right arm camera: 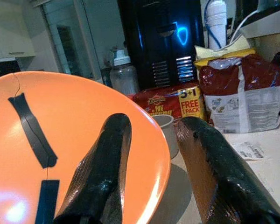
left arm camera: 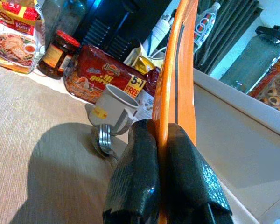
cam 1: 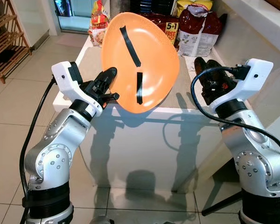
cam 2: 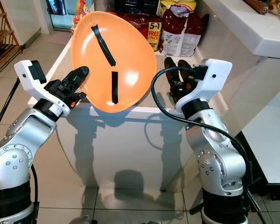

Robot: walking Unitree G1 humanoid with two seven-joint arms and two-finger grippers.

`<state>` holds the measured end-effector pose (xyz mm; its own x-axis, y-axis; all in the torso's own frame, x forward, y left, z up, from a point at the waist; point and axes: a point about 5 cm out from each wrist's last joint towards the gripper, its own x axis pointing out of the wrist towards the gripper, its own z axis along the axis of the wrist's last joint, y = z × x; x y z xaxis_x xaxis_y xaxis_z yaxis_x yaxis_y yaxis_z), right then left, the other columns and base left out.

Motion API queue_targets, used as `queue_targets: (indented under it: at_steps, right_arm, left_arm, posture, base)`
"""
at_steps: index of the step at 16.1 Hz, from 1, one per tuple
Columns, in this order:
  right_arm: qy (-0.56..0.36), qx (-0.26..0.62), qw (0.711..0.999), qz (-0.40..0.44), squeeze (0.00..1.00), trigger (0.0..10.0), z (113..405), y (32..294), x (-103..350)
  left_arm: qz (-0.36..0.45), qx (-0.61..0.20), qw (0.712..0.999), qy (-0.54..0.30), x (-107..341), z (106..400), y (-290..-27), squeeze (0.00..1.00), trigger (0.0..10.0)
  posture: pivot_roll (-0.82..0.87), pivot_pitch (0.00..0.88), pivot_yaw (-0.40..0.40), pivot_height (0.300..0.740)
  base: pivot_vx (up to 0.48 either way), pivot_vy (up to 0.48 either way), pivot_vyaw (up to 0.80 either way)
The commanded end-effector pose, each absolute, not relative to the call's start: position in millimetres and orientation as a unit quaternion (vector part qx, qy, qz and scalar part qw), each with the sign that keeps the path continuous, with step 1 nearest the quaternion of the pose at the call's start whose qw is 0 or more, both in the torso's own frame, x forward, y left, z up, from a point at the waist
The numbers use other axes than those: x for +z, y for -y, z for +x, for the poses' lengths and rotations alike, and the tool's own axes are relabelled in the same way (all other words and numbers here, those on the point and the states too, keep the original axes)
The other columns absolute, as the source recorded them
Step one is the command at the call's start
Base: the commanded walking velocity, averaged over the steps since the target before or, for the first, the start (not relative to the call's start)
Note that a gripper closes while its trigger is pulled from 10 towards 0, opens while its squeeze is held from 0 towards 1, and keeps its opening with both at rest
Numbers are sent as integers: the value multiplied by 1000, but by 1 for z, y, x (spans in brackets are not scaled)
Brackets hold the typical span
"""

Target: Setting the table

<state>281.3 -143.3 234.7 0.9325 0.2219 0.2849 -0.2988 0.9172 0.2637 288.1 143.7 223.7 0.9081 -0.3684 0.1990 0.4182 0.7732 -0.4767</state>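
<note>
Plate hold: my left gripper (cam 1: 113, 85) has its jaws clenched on the rim of the orange plate (cam 1: 149, 56); in the left wrist view the two black fingers (left arm camera: 135, 177) pinch the thin edge between them, so the plate stands nearly on edge and tilts up rather than lying flat
Why edge-on: I judge a rim pinch is the only grip these long fingers can get on a shallow plate, and carrying it raised keeps it free of the counter (cam 1: 91, 58) until I choose a spot
Plate place: upper middle of the left eye view, in the air above the near edge of the counter, not resting on it
Right side: my right gripper (cam 1: 206, 77) hovers just beside the plate at centre right, jaws released and holding nothing; I judge it waits to steady or take the far rim
Plate look: bright orange, glossy, roundish and shallow, with two strips of black tape (cam 1: 139, 87) on its face, one slanted above, one upright below
Counter neighbours: grey cup (left arm camera: 113, 108) with a fork (left arm camera: 102, 139) in front of it, red noodle pack (left arm camera: 107, 77) and jar (left arm camera: 57, 53) behind
Risk: a thin rim in a two-finger pinch could swing or slip as I lower it
</note>
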Motion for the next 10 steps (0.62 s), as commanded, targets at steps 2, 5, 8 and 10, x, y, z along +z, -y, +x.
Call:
queue_targets:
  at_steps: [2,5,8,10]
  right_arm:
    - [137,127,971,147,0,10000,279,146,236]
    - [137,126,971,147,0,10000,280,146,235]
    - [137,125,972,144,0,10000,280,146,234]
    - [135,121,973,140,0,10000,279,147,231]
  left_arm:
    - [-259,-226,936,80,235,285,-140,0,10000]
    - [-259,-227,935,81,235,285,-139,0,10000]
    - [-254,-225,937,81,235,286,-139,0,10000]
    - [-245,-218,941,83,234,287,-139,0,10000]
  posture:
    - [66,2,-52,740]
    - [66,0,-52,740]
    - [64,0,-52,740]
    - [63,0,-53,740]
  base:
    - [-274,0,0]
    - [-270,0,0]
    - [-274,0,0]
    - [0,0,0]
